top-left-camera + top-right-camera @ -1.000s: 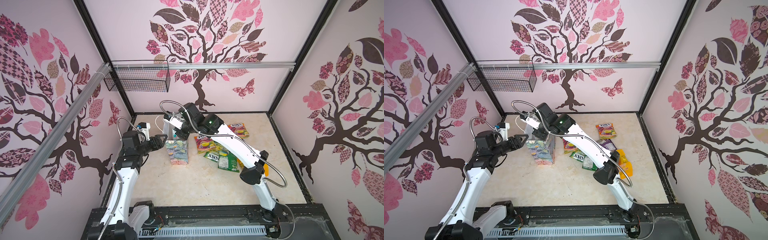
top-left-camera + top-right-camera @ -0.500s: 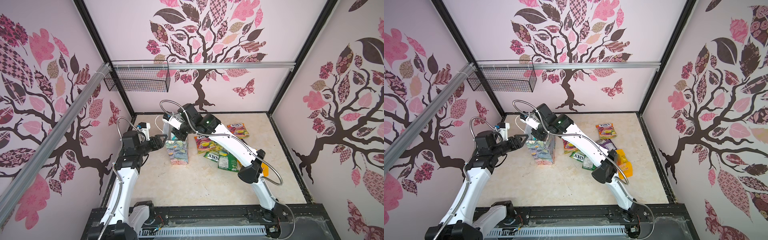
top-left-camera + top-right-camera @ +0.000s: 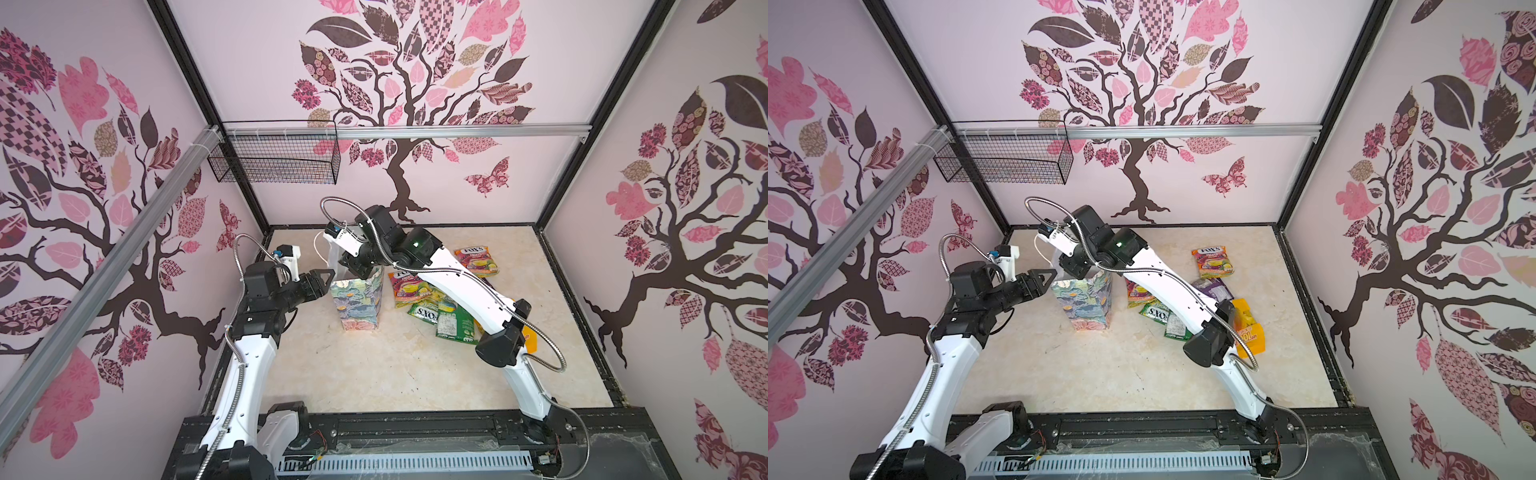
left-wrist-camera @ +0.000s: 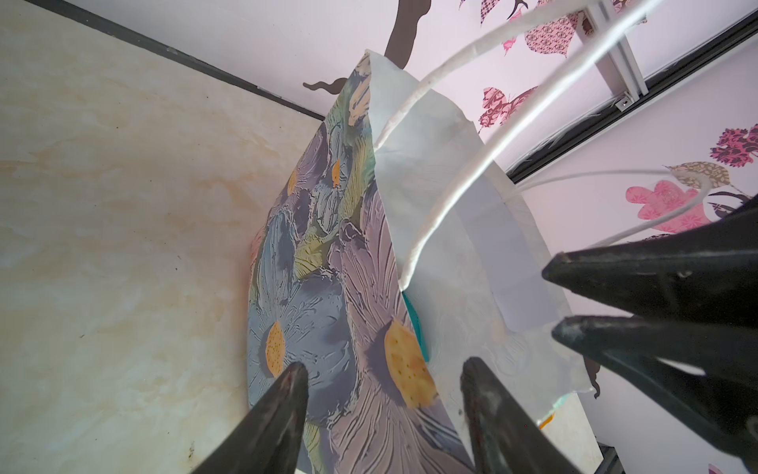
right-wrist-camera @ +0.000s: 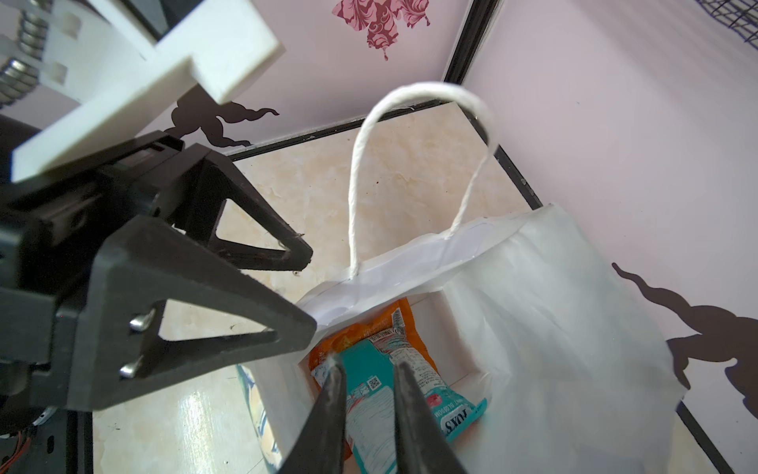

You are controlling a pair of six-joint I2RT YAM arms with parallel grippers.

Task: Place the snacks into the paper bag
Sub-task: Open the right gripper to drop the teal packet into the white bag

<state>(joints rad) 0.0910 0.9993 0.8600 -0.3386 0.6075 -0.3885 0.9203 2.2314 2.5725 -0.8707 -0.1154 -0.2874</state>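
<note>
Right gripper (image 5: 367, 369), jaws narrowly parted, hangs at the paper bag (image 5: 553, 328) mouth over a teal packet (image 5: 447, 404) lying inside; other snacks (image 3: 453, 316) on the bench (image 3: 395, 374) look light, slippery, floppy: pinch an edge.

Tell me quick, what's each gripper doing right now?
Left gripper: open, at the paper bag's rim.
Right gripper: slightly open over the bag, holding nothing.

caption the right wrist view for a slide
Right gripper parted above the open bag, teal packet lying on an orange packet inside
</note>
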